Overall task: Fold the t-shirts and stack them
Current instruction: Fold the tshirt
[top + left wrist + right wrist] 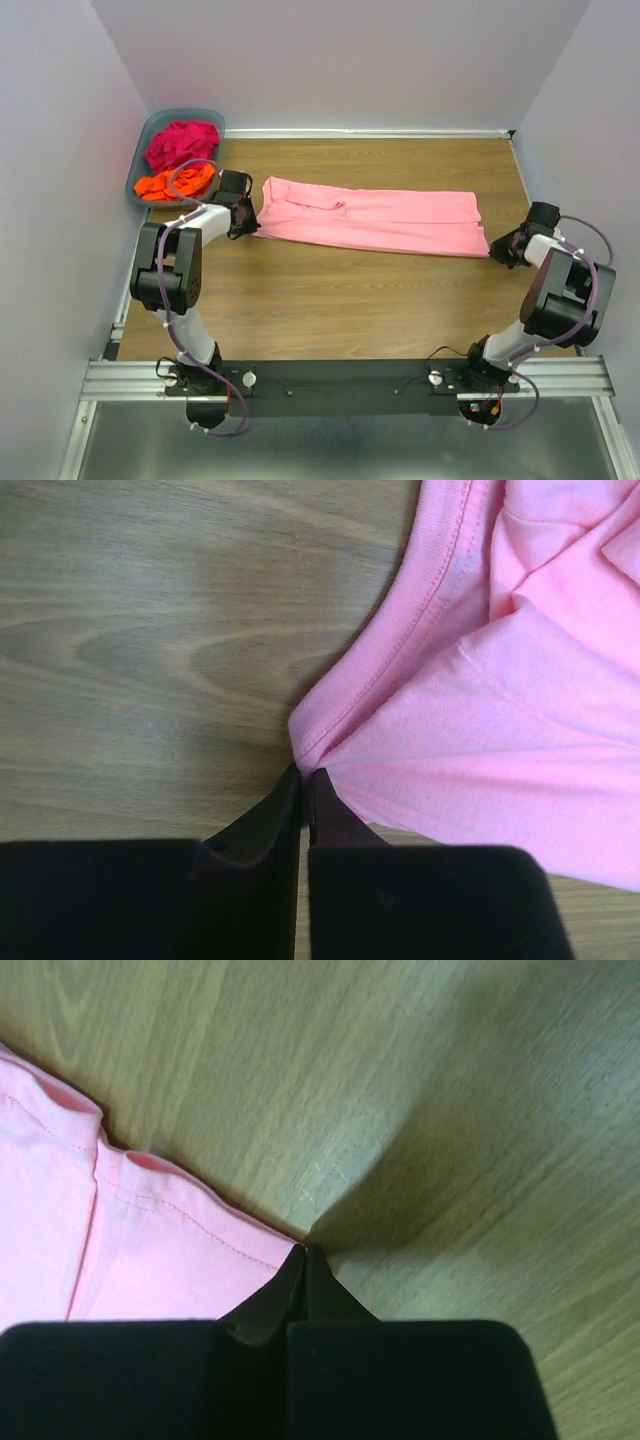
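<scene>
The left gripper (303, 778) pinches one end of the light pink t-shirt (380, 220). The right gripper (305, 1254) is closed on the opposite corner

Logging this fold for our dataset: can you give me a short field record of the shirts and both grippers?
light pink t-shirt: folded lengthwise, flat on table
left gripper: shut on its left-end corner
right gripper: shut on its right-end hem corner
magenta t-shirt: crumpled in basket
orange t-shirt: crumpled in basket, nearer side
</scene>
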Tool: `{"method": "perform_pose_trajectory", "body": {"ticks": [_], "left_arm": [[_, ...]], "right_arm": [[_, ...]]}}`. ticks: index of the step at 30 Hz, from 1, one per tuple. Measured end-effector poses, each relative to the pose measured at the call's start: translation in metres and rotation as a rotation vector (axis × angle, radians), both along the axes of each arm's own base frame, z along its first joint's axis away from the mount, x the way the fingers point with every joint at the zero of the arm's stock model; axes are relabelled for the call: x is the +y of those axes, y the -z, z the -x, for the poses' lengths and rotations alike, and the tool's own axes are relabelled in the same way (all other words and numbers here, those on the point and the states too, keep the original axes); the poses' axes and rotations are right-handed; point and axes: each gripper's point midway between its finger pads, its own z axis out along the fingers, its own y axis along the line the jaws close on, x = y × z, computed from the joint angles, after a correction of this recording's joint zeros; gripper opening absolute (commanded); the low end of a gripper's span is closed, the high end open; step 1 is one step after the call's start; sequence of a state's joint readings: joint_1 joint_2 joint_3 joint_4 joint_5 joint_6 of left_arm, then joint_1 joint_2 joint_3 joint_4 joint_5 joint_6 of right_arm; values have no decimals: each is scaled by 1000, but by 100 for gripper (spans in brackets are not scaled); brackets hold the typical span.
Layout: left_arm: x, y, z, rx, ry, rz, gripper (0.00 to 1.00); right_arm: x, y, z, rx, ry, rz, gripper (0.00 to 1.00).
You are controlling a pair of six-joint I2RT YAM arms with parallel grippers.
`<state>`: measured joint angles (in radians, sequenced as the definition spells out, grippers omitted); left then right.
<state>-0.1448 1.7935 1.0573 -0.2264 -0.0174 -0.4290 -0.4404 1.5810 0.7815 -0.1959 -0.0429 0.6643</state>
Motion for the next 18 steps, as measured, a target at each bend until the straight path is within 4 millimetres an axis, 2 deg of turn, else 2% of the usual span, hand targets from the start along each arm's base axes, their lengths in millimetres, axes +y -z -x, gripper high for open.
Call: {"method": "perform_pose_trajectory", "body": {"ticks": [3, 5, 6, 7, 8, 9, 11, 13, 17, 18], "left_arm": [[1, 0, 1, 5, 11, -3, 13], [1, 0, 2, 6, 17, -3, 22], [2, 0, 3, 6, 18, -3, 26], [2, 0, 5, 9, 20, -5, 34], [3, 0, 6, 10, 20, -5, 41], [4, -1, 11, 18, 22, -9, 53], [6, -2, 19, 32, 21, -13, 63], [8, -5, 24, 39, 19, -16, 73], [11, -21, 28, 23, 10, -22, 73], [12, -28, 29, 11, 8, -24, 70]], "right_arm": [[4, 1, 4, 14, -18, -9, 1], [8, 2, 6, 14, -35, -24, 1], [10, 2, 6, 12, -43, -31, 6], [12, 2, 8, 10, -51, -41, 20], [15, 2, 10, 11, -57, -50, 28], [17, 1, 12, 9, -66, -54, 42], [22, -1, 19, 17, -80, -65, 51], [22, -8, 22, 15, -93, -54, 55], [26, -26, 24, 7, -127, -18, 56], [28, -31, 22, 8, -143, 5, 56]]}}
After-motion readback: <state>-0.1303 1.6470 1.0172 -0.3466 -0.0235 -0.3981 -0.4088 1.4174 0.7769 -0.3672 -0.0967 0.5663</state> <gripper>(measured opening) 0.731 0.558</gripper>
